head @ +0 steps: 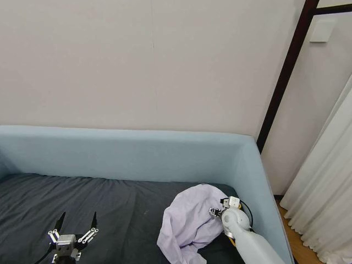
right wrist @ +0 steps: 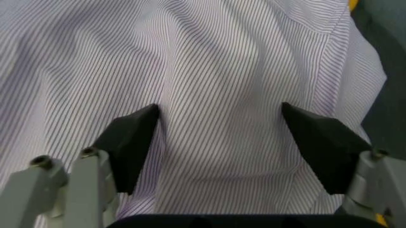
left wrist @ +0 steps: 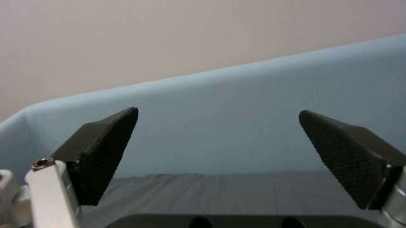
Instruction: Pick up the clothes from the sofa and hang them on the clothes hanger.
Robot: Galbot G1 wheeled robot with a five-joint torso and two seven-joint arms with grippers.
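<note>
Black fingers (right wrist: 136, 137) of the right gripper (right wrist: 219, 108) stand wide apart, their tips pressed into the striped shirt (right wrist: 209, 52), with a fold of cloth bulging between them. From the head view, this gripper (head: 215, 212) sits on the shirt (head: 187, 225), which lies crumpled on the dark seat at the right end of the sofa (head: 126, 154), near its pale blue side wall. Well apart from it, the left gripper (head: 77, 218) hovers over the left part of the seat, fingers spread and pointing at the backrest (left wrist: 254, 104).
</note>
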